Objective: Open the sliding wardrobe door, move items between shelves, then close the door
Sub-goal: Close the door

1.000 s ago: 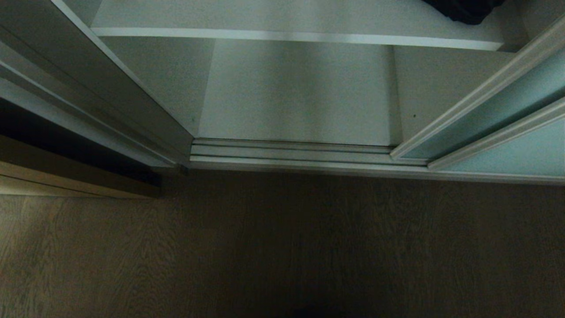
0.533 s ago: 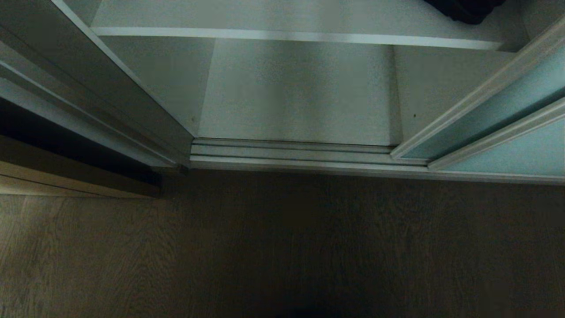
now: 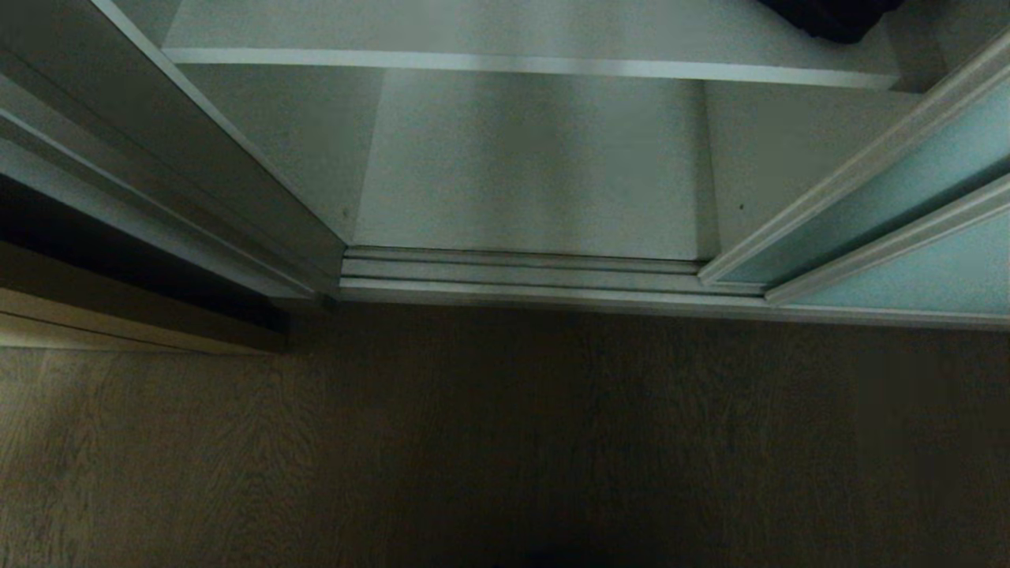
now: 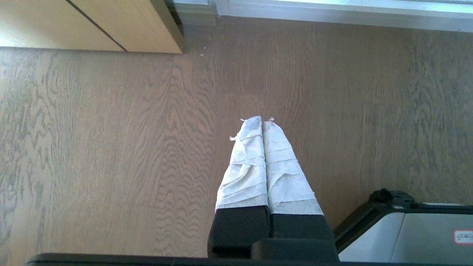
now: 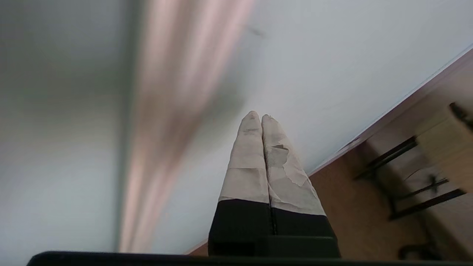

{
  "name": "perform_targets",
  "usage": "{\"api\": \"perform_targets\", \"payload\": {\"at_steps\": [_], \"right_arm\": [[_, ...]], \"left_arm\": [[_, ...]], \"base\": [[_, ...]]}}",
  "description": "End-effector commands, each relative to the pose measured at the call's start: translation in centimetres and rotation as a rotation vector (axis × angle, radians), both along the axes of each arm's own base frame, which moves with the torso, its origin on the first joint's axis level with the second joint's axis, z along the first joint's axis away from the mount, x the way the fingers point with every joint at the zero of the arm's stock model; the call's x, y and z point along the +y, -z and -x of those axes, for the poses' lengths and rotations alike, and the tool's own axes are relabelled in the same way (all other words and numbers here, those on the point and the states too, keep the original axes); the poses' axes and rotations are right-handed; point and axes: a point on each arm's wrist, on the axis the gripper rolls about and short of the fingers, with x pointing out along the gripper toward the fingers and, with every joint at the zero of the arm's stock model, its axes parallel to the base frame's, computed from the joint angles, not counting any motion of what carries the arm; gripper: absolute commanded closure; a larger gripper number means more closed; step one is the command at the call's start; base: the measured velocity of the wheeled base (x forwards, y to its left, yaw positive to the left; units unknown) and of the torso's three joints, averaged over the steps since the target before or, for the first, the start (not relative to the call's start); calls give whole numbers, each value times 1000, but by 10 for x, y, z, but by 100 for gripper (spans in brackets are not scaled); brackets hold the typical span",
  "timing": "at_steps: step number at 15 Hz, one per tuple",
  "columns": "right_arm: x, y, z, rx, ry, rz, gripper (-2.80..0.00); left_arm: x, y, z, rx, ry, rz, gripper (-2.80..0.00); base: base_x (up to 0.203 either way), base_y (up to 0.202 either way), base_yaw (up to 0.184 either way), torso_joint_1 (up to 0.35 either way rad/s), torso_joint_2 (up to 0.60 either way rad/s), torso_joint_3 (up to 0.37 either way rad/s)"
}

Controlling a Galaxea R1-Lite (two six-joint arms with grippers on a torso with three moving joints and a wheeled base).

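Wood-grain flooring lies beneath the left gripper, whose tape-wrapped fingers are pressed together and empty; ahead of its tips run the silver door track and a light wood panel. The right gripper, fingers likewise pressed together and holding nothing, points at a pale blurred surface, with dark-framed furniture off to its side. From the head, the sliding wardrobe door stands pushed aside, a white shelf exposed, a black bag on it.

no legible text, red-edged sticker unreadable
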Motion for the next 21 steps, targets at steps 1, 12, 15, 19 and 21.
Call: {"api": "perform_targets", "payload": {"at_steps": [1,12,15,19,21], "right_arm": [[-15,8,-2,16,17,-11,0],[-49,0,-18,-12,-150,-32,0],[-41,-1,-20,-15,-203,-25,0],[-6,-6,-10,-43,-305,35,0],[12,-5,-1,-52,-364,68,0]], "left_arm": [[0,0,0,1,0,0,0],[0,0,0,1,0,0,0],[0,0,0,1,-2,0,0],[0,0,0,1,0,0,0],[0,0,0,1,0,0,0]], "base": [[0,0,0,0,0,0],[0,0,0,0,0,0],[0,0,0,0,0,0],[0,0,0,0,0,0],[0,0,0,0,0,0]]}}
